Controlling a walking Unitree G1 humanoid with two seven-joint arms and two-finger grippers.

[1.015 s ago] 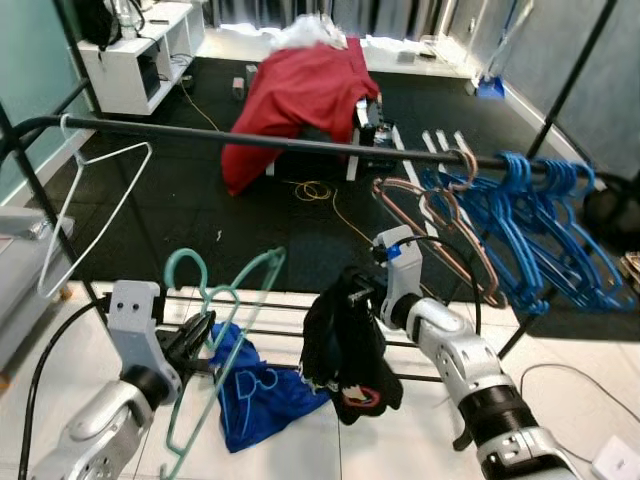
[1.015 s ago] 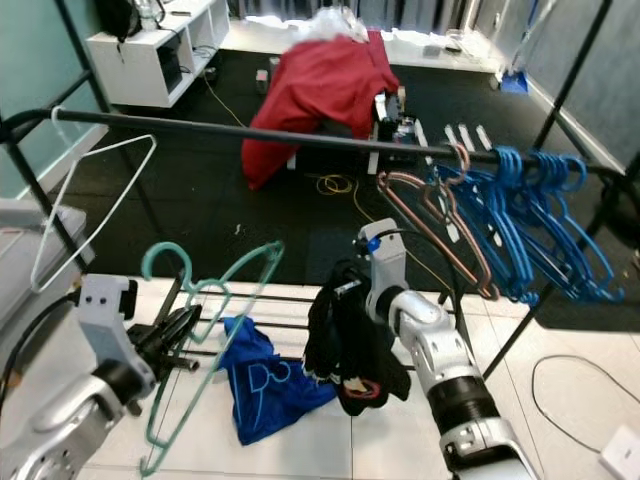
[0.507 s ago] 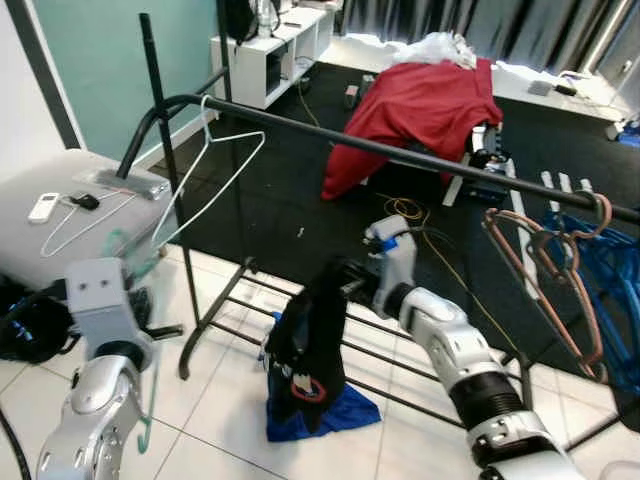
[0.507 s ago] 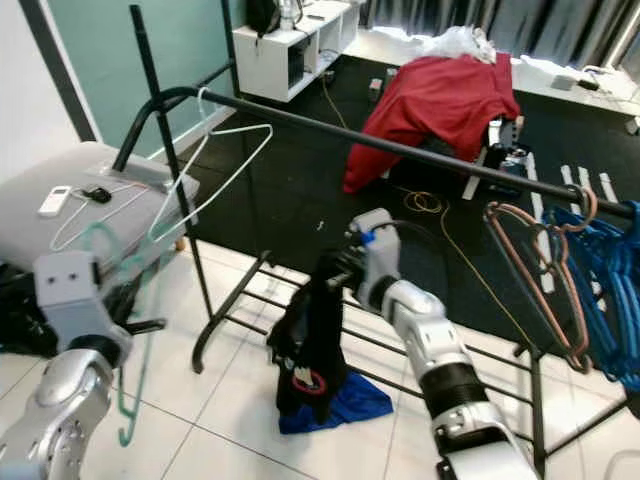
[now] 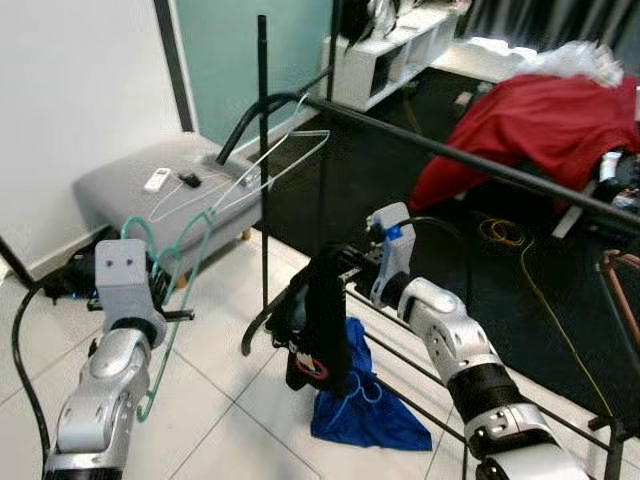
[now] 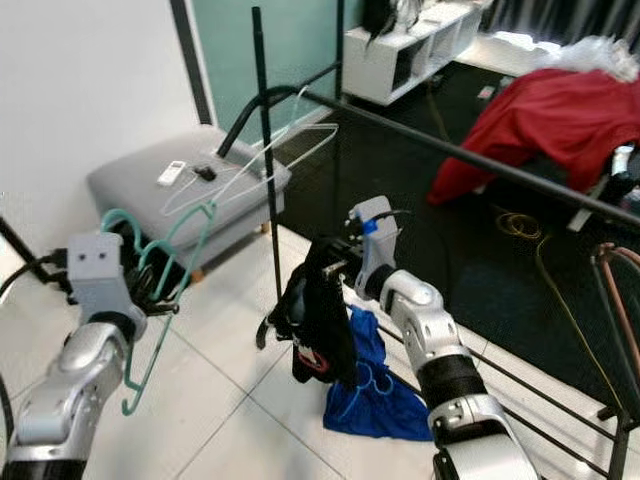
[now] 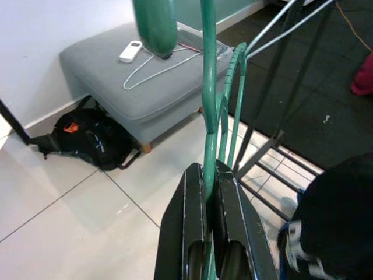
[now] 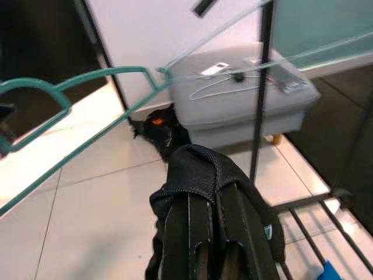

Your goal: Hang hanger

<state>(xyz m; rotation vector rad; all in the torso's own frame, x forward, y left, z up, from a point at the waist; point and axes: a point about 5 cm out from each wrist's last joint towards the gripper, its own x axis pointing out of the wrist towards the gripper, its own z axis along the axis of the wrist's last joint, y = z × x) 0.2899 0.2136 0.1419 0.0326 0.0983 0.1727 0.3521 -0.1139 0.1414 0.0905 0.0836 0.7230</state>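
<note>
Left gripper (image 7: 211,245) clamps green hanger (image 5: 185,265) (right gripper (image 8: 210,233) pinches black garment (image 5: 322,325)).

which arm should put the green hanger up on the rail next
Left. The left gripper is already shut on the green hanger; the right gripper is shut on a black garment, so it is occupied.
</note>
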